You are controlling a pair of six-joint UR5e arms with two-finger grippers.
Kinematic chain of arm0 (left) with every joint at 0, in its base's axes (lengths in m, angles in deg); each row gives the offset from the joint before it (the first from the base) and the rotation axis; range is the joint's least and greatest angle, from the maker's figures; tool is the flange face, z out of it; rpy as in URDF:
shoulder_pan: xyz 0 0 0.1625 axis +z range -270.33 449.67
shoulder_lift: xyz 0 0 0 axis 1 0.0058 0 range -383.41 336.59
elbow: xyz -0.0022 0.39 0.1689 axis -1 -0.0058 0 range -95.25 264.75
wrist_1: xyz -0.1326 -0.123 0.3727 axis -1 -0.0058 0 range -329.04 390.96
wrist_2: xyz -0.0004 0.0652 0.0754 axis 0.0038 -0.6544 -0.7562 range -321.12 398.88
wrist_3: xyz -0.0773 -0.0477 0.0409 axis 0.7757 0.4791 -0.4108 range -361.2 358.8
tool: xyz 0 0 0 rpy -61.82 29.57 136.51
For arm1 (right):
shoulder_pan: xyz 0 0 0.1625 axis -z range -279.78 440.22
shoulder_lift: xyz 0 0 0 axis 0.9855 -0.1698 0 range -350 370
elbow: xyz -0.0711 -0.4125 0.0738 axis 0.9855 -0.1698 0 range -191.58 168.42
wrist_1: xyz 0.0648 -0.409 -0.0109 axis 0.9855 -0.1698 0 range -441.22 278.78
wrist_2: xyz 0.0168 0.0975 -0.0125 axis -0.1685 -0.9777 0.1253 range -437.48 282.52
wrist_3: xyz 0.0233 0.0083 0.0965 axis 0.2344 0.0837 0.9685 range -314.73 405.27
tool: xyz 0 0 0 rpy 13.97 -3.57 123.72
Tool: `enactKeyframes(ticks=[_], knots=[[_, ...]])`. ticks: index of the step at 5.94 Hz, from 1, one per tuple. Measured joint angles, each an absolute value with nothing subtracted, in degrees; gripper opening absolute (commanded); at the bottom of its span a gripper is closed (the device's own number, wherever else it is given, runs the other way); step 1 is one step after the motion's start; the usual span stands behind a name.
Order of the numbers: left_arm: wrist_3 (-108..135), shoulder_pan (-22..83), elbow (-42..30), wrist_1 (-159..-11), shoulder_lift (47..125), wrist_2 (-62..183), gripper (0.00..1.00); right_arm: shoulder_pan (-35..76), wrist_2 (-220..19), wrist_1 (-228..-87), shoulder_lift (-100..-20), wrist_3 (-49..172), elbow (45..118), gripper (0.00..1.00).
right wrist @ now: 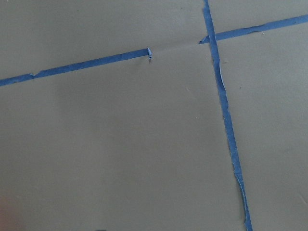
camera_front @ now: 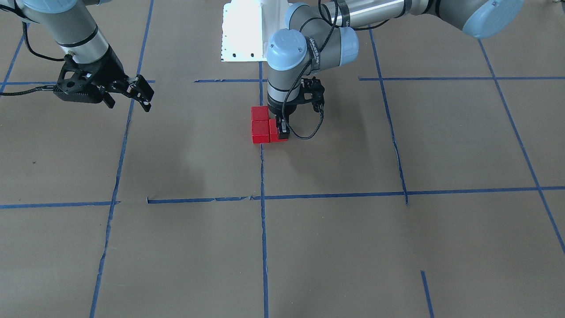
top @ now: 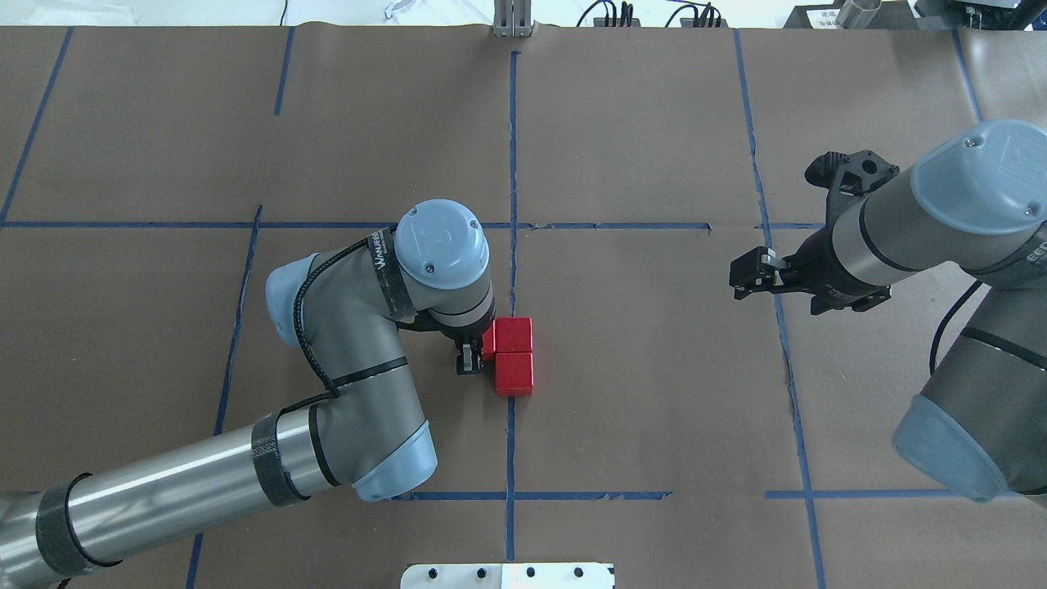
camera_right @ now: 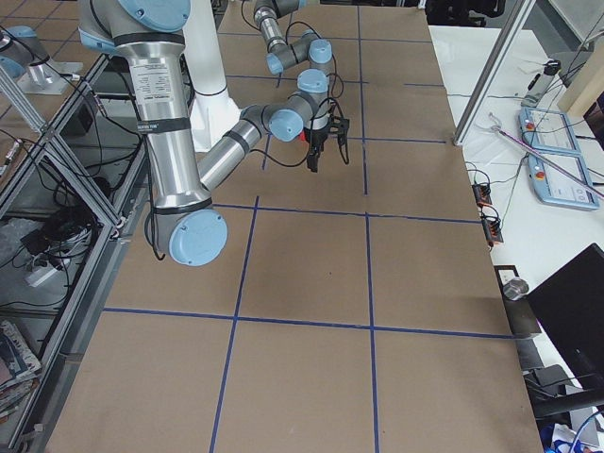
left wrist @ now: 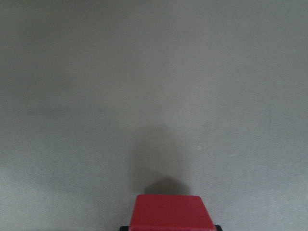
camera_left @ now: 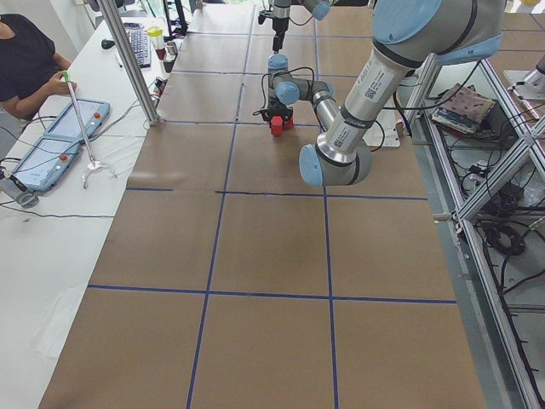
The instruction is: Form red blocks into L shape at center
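Two red blocks (top: 514, 334) (top: 514, 373) lie touching in a column on the center's vertical blue tape line (top: 513, 270). The third red block (top: 488, 343) sits against the far block's left side, so the three make an L. They also show in the front view (camera_front: 260, 113) (camera_front: 260, 131) (camera_front: 279, 138). My left gripper (top: 478, 353) (camera_front: 282, 129) points straight down and is shut on the third block, which rests on the paper. That block fills the bottom of the left wrist view (left wrist: 173, 214). My right gripper (top: 748, 276) (camera_front: 140, 93) is open, empty, and hovers far to the right.
Brown paper with a blue tape grid (top: 622, 226) covers the table. The white robot base plate (camera_front: 242, 31) stands in front of the blocks. My left forearm and elbow (top: 352, 393) lie low over the table to the left of the blocks. The right wrist view shows only paper and tape (right wrist: 226, 130).
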State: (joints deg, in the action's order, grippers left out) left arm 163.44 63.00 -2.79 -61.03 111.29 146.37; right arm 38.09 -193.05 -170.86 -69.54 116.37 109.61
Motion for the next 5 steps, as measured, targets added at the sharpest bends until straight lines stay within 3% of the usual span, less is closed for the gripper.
enactKeyframes(ticks=[1, 5], knots=[[163.4, 63.0, -2.8, -61.0, 111.2, 146.4, 0.99, 38.1, -193.1, -170.9, -69.5, 116.4, 109.6, 1.0], [163.4, 63.0, -3.1, -62.3, 111.3, 146.4, 1.0, 38.0, -193.1, -170.9, -69.5, 116.4, 109.6, 1.0]])
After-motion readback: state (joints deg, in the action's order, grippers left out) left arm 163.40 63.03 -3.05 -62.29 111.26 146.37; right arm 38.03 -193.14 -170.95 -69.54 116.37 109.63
